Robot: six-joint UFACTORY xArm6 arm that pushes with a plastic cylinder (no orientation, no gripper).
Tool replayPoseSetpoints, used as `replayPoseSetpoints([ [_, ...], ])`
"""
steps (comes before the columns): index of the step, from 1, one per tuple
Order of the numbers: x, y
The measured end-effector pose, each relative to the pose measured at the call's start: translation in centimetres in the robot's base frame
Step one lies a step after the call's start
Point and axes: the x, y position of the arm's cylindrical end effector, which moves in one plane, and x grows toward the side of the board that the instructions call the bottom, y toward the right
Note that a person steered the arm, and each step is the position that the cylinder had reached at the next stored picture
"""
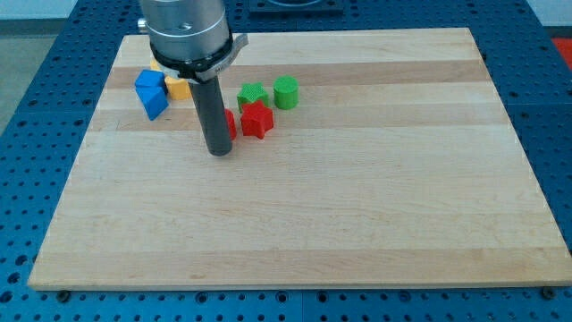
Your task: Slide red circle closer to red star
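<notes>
The red star [256,120] lies on the wooden board [357,197], left of centre near the view's top. The red circle [231,124] sits just left of the star, almost touching it, and is mostly hidden behind my rod. My tip [219,152] rests on the board just below and left of the red circle, very close to it.
A green star [253,93] and a green circle [286,92] lie just above the red star. Two blue blocks [151,92] and a yellow block [178,87] sit at the view's upper left, partly behind the arm.
</notes>
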Motion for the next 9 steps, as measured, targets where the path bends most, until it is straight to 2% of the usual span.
replayPoseSetpoints([
  [2,-0.1,-3.4],
  [4,-1.9,-3.6],
  [9,-2.8,5.5],
])
